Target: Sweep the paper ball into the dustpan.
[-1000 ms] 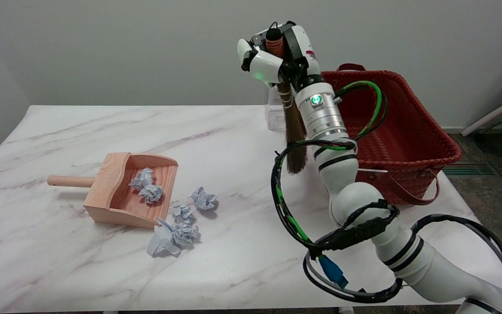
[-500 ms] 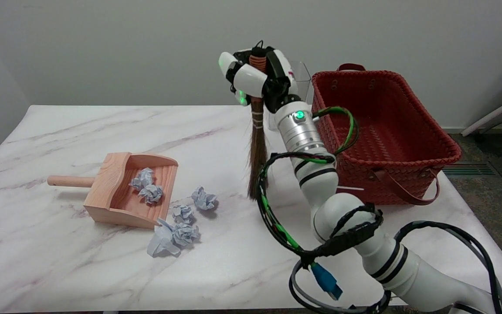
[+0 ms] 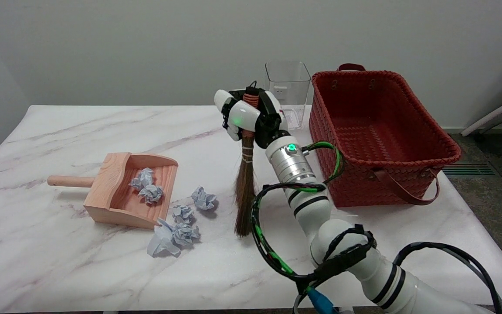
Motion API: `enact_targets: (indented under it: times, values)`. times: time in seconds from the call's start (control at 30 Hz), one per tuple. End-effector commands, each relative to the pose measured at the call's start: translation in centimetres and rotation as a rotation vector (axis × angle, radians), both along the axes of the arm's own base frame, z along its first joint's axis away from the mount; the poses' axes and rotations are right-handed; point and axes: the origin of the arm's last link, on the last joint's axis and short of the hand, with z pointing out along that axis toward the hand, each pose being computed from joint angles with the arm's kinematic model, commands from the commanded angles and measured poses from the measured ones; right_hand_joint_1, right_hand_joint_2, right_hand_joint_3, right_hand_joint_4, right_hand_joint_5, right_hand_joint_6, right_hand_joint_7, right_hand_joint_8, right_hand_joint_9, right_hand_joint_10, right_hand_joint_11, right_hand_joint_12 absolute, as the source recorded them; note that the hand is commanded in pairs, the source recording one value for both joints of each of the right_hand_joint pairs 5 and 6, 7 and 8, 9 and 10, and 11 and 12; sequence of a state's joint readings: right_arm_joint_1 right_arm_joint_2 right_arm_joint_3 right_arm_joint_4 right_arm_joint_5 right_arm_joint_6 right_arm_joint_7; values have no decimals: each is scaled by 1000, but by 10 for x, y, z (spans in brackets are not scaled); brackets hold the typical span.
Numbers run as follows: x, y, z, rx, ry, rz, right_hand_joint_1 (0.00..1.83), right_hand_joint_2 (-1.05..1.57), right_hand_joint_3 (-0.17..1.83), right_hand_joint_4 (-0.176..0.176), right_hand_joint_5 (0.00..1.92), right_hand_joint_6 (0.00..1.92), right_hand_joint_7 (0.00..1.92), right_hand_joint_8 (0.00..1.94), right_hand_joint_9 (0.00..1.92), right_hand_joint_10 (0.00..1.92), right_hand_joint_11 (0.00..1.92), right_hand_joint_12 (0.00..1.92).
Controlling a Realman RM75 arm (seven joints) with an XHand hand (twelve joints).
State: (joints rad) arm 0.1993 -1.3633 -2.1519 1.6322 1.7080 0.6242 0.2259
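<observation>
Dustpan (image 3: 110, 192) holds two paper balls (image 3: 146, 186); red basket (image 3: 386, 144) empty.

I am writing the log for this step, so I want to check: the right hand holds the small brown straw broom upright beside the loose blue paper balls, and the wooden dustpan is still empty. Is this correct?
Not quite. In the head view, the light wooden dustpan already holds two crumpled blue paper balls. The rest stands: the right hand holds the small brown straw broom upright beside the loose paper balls.

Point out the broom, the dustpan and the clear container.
broom (image 3: 244, 196), head view, on the brown bristles.
dustpan (image 3: 110, 174), head view, on its wooden side wall.
clear container (image 3: 288, 83), head view, on its front wall.
</observation>
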Motion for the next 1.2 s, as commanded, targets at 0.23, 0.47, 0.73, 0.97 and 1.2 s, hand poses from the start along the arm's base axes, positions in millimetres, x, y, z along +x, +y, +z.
enact_targets:
  times: [0.23,0.47,0.73,0.97,1.2]
  values:
    - [-27,-49,-59,79,34,-82,914,1423,1321,0,1920,1920,1920,1920,1920,1920,1860,1860]
    - [-16,-63,-80,118,39,-74,914,1429,1311,0,1920,1920,1920,1920,1920,1920,1858,1858]
    - [3,-77,-90,122,35,-43,914,1430,1302,0,1920,1920,1920,1920,1920,1920,1865,1865]
    - [15,-87,-105,136,27,-32,914,1430,1296,0,1920,1920,1920,1920,1920,1920,1864,1864]
    - [17,-90,-107,126,7,-37,915,1426,1296,0,1920,1920,1920,1920,1920,1920,1856,1856]
